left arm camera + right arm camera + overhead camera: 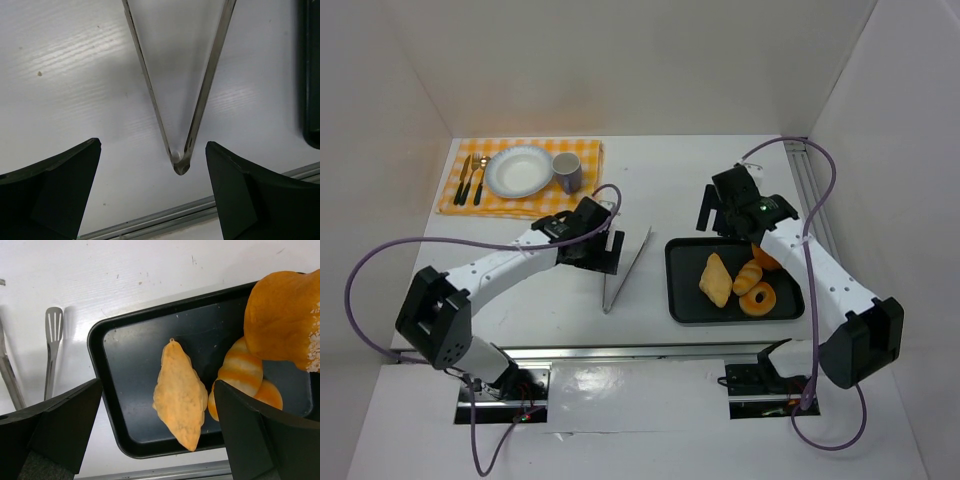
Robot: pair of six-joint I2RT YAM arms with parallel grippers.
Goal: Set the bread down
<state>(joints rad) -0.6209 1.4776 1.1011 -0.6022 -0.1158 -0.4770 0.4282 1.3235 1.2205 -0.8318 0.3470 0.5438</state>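
Several breads lie in a black tray (682,298): a flat diamond-shaped bread (716,279), a striped roll (748,276), a ring-shaped one (758,299) and an orange bun (765,258). My right gripper (725,213) hovers open over the tray's far left part. In the right wrist view the diamond bread (180,395) shows between the spread fingers of that gripper (157,385), with nothing held. My left gripper (607,248) is open beside the metal tongs (627,270). The tongs' hinged end (180,165) lies between its fingers, untouched.
A white plate (519,171), a grey cup (567,172) and cutlery (470,181) sit on a yellow checked cloth (588,152) at the back left. White walls enclose the table. A metal rail (650,351) runs along the near edge.
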